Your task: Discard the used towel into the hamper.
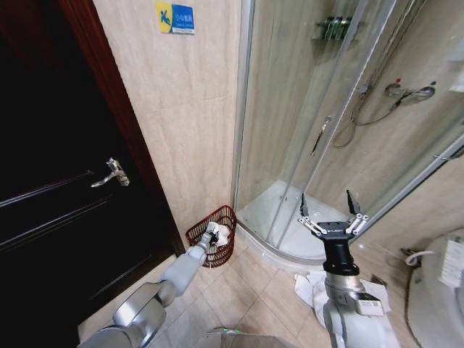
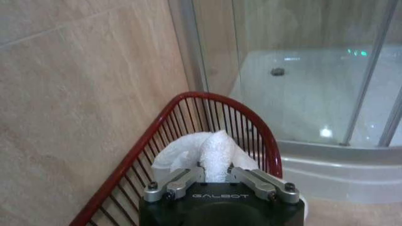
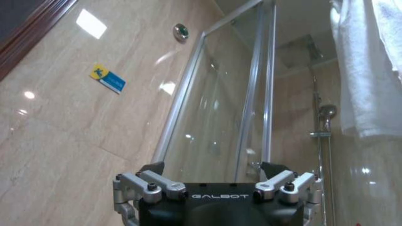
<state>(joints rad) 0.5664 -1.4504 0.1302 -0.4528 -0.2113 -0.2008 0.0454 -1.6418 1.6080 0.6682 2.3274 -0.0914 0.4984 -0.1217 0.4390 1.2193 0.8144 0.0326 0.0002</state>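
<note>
We see one hamper (image 1: 212, 246), a dark red openwork basket, standing on the tiled floor (image 1: 250, 297) in the corner where the beige tiled wall (image 1: 188, 130) meets the glass shower enclosure (image 1: 319, 130), just beside the dark wooden door (image 1: 51, 181). Our left arm reaches forward and down to it, and the left hand (image 1: 212, 230) sits at the hamper's rim with its two fingers clamped together on one white towel (image 2: 213, 150). In the left wrist view the towel bunches up between the finger pads, and its folds lie inside the hamper's red ribs (image 2: 188, 113), with the wall close on one side and the white shower tray (image 2: 314, 103) beyond the rim. The towel is thus over or in the hamper's mouth while the left hand grips it; whether its lower part rests on the hamper's bottom we cannot tell. Our right arm is raised in front of the shower, well apart from the hamper, and the right hand (image 1: 331, 212) points upward with its two fingers spread apart and nothing between them. In the right wrist view the same open fingers frame the glass panels, one blue and yellow sign (image 3: 108, 78) on the wall, one shower head (image 3: 326, 112), and one hanging white towel (image 3: 367, 70) at the edge. A second heap of white cloth (image 1: 315, 290) lies on the floor near the right arm's base.
</note>
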